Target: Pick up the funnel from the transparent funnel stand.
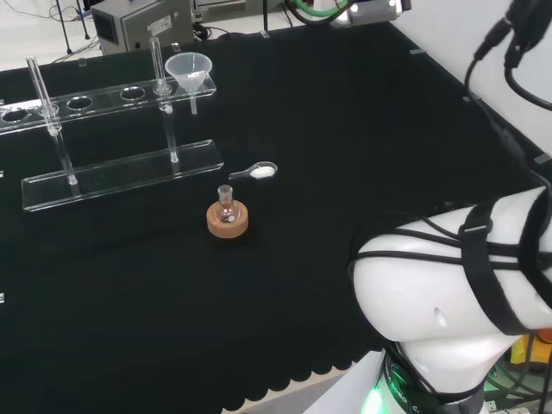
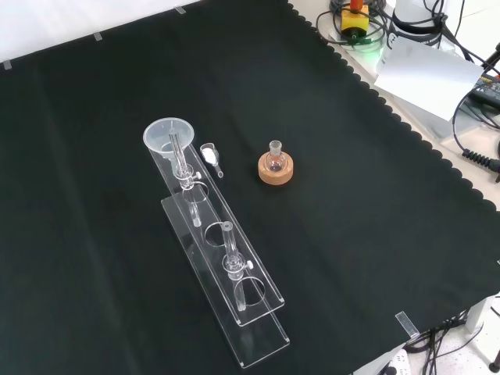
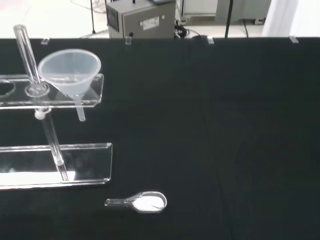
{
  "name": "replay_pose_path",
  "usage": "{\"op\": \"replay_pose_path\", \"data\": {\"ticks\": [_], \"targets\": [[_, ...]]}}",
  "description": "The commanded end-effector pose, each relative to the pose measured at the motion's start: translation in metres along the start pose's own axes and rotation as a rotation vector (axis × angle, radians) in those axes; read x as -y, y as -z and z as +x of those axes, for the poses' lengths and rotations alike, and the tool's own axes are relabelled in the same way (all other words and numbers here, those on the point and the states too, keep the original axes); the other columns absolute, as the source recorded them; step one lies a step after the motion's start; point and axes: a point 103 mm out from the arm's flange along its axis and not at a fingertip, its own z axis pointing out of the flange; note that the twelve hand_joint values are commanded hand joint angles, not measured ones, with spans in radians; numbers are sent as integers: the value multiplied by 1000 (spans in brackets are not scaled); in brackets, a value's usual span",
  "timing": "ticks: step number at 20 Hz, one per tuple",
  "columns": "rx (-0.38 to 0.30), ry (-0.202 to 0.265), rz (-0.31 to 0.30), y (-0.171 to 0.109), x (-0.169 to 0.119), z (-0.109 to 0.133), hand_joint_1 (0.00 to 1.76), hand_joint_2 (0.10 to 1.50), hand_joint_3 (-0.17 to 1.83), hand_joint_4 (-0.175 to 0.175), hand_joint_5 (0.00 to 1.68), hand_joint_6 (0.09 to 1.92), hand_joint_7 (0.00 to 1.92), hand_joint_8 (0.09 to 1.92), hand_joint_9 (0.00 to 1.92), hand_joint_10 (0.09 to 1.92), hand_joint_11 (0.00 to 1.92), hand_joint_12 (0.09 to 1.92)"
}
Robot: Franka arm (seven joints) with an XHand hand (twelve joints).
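Black cloth [image 2: 375, 203] — grey box [image 3: 142, 20] behind

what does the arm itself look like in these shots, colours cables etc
In the head view the arm's link is a big, smooth, glossy white rounded shell, wrapped with black straps and thin black cables. A green light glows at its lower end.

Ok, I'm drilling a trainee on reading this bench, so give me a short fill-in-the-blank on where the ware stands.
1. The funnel sits in the end hole of the transparent funnel stand's ____ shelf.
2. The small flask stands upright in a ____ ring.
3. The glass spoon lying on the black cloth holds a ____ powder.

Missing words: upper; cork; white
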Motion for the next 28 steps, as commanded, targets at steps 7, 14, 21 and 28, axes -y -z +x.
{"op": "replay_pose_path", "data": {"ticks": [7, 14, 21, 28], "targets": [[22, 74, 51, -49, -108, 30, 31, 1175, 371, 5, 282, 87, 76, 536, 269, 622, 194, 1341], [66, 136, 69, -61, -153, 56, 74, 1158, 344, 0, 288, 87, 107, 545, 288, 625, 201, 1348], [131, 205, 100, -74, -177, 83, 145, 1122, 315, -7, 274, 87, 121, 556, 321, 637, 199, 1352], [170, 237, 212, -97, -198, 111, 304, 1004, 266, -16, 268, 87, 139, 605, 379, 661, 246, 1360]]}}
